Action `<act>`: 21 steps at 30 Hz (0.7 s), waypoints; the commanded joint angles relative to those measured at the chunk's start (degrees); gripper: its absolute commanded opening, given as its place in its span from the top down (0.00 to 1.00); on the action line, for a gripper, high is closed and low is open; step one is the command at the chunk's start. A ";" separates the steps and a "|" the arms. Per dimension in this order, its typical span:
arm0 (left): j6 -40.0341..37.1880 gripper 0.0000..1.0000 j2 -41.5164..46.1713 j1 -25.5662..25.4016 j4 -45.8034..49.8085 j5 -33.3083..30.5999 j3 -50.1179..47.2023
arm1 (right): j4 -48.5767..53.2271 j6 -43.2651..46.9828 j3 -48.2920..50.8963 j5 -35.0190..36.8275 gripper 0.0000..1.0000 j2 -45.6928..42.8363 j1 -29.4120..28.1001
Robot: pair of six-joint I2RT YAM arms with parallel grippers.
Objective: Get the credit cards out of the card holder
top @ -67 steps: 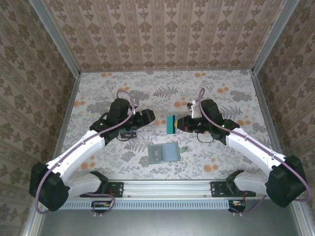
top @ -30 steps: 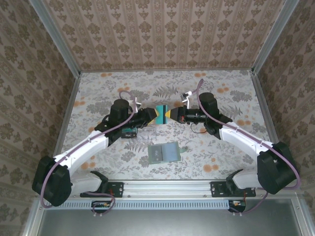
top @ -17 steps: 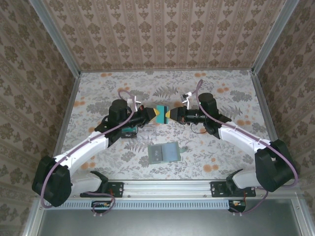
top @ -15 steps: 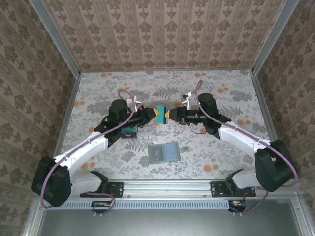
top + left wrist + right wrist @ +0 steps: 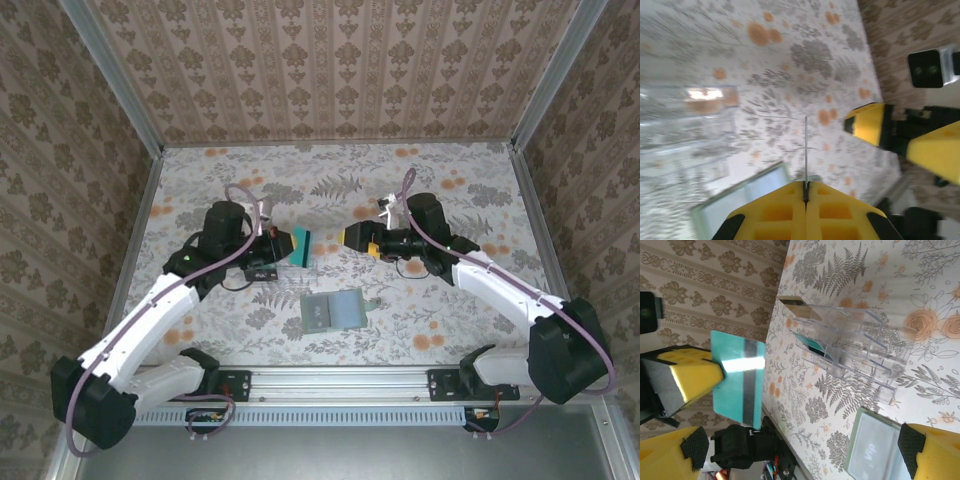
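Observation:
A teal-green credit card with a dark stripe hangs above the table, pinched at one edge by my left gripper, which is shut on it. In the left wrist view the credit card shows edge-on, rising from the closed left gripper. The right wrist view shows the credit card's face. My right gripper stands open a short way right of it, holding nothing, its fingers facing the card. The card holder lies open on the table below, grey and light-blue panels up.
A clear plastic compartment tray stands on the table under the left gripper, with another teal card in one slot. The patterned table is walled at the back and sides. The arm bases sit on the near rail.
Both grippers were closed on the card between them. The right gripper has now let go and opened. The left gripper has drawn back to the left with the card.

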State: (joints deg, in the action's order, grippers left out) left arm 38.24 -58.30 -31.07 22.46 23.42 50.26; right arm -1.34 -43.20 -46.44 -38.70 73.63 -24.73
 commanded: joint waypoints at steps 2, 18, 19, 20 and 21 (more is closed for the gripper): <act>-21.42 1.00 4.69 0.22 14.76 -13.53 2.96 | 3.53 2.75 0.56 3.44 0.00 -2.32 0.36; -79.73 1.00 5.82 -0.48 22.41 -21.31 0.97 | 5.03 4.06 0.21 4.89 0.00 -3.75 0.56; -81.95 1.00 5.01 -0.48 22.88 -21.38 0.98 | 5.16 4.25 0.06 4.44 0.00 -3.60 0.51; -84.15 1.00 4.50 -0.48 22.81 -21.57 0.74 | 5.40 4.47 -0.12 4.27 0.00 -3.50 0.55; -86.64 1.00 3.87 -0.48 22.57 -21.70 0.30 | 5.77 4.74 -0.36 4.13 0.00 -3.41 0.54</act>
State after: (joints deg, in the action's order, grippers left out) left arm -36.03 -53.34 -31.20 42.63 3.01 51.05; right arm 2.31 -40.16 -46.39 -34.63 70.81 -24.58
